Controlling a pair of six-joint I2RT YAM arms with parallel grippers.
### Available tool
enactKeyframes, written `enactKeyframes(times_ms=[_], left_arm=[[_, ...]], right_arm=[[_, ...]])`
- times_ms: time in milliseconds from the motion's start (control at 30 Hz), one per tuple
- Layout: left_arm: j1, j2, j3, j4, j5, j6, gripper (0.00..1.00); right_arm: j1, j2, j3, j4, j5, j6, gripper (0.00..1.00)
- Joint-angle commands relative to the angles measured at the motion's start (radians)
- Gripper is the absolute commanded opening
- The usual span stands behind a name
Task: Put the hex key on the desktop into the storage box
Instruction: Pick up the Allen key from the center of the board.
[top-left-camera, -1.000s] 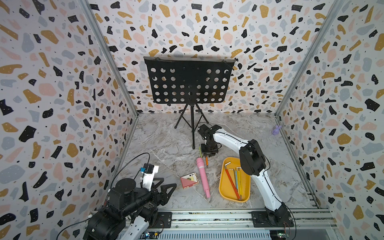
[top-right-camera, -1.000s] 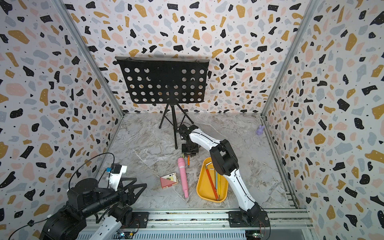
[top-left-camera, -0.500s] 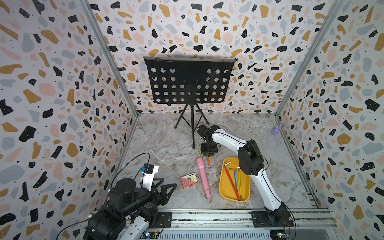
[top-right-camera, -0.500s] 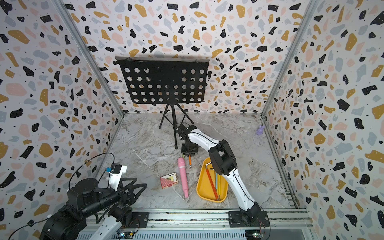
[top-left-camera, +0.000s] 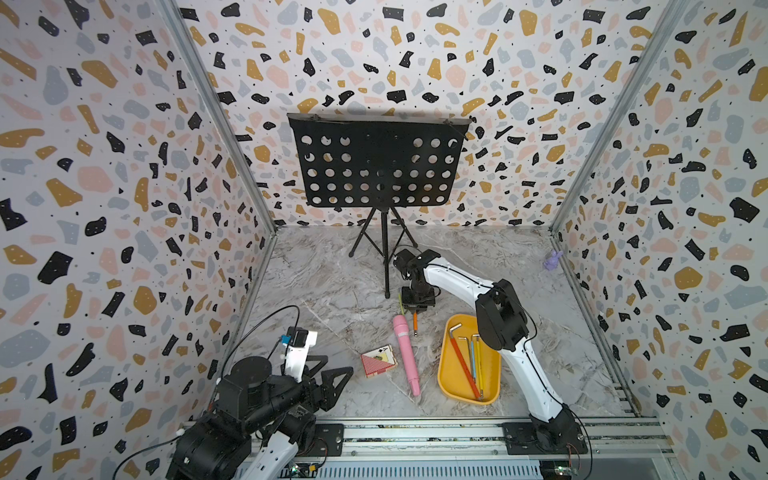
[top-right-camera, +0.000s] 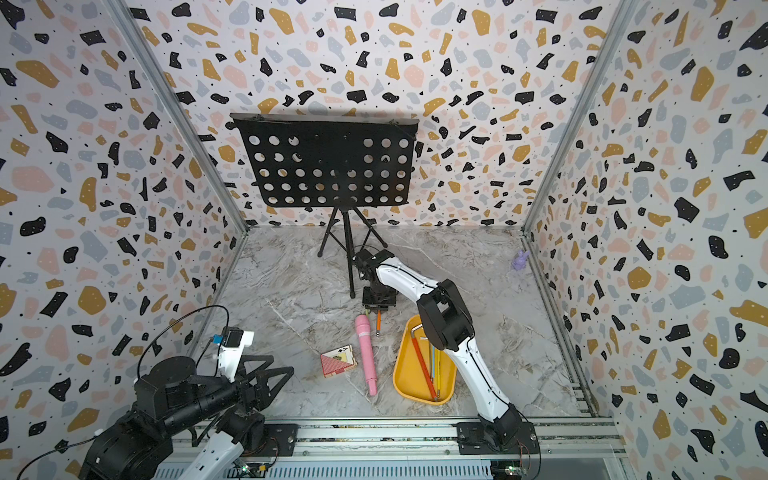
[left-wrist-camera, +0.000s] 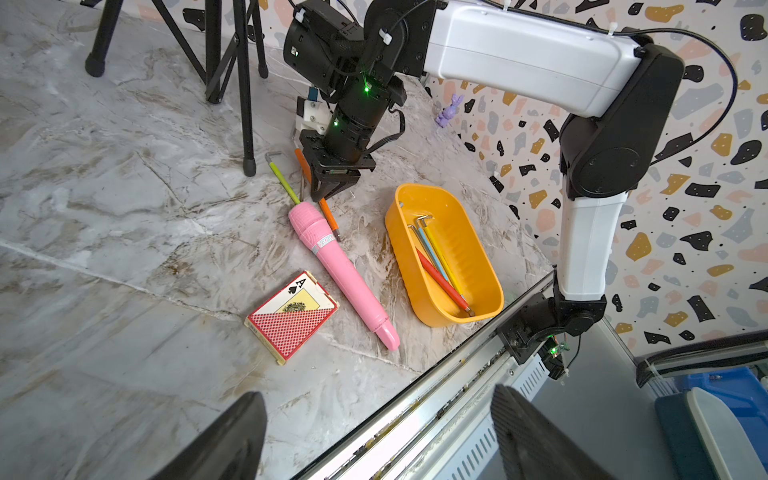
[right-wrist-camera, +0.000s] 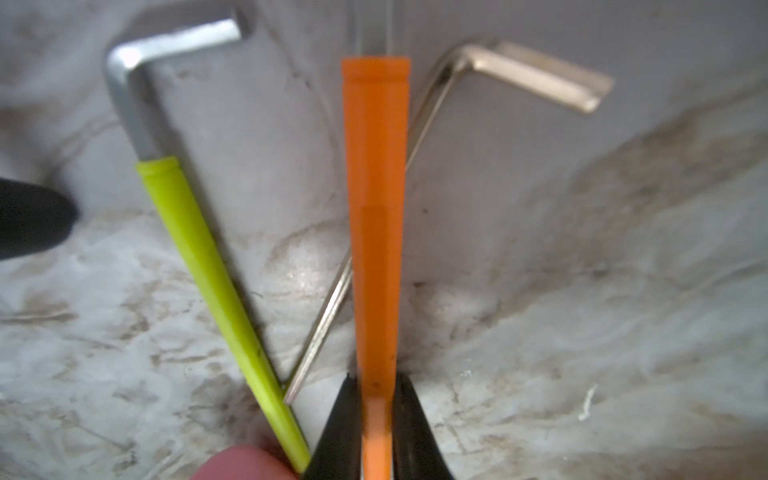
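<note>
Speckled walls (top-left-camera: 124, 166) close in a grey marble-patterned table (top-left-camera: 332, 282), with a black music stand (top-left-camera: 376, 166) at the back. A yellow tray (top-left-camera: 446, 374) near the front rail holds red, blue and yellow hex keys. The orange hex key (right-wrist-camera: 376, 249), a thin metal rod in an orange sleeve, is outside the tray, beside the head of a pink toy microphone (left-wrist-camera: 332, 257). The right gripper (right-wrist-camera: 376, 390) pinches its sleeve. The left gripper (left-wrist-camera: 376, 395) gapes wide, empty. A red card box (left-wrist-camera: 291, 316) shows "A" and a spade.
</note>
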Motion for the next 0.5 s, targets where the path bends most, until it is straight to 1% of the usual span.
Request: enactKeyframes(times_ms=[0,333,467], left_arm=[[0.007,0.014,0.016,0.021,0.004,0.012,0.89],[0.008,0.014,0.015,0.021,0.005,0.013,0.89],[0.008,0.014,0.016,0.022,0.006,0.015,0.89]], right_arm=[[0.007,-0.098,0.024,-0.016,0.022,0.011,0.00],[0.007,-0.186,0.018,-0.053,0.028,0.005,0.00],[0.007,-0.236,-0.012,-0.054,0.028,0.005,0.00]])
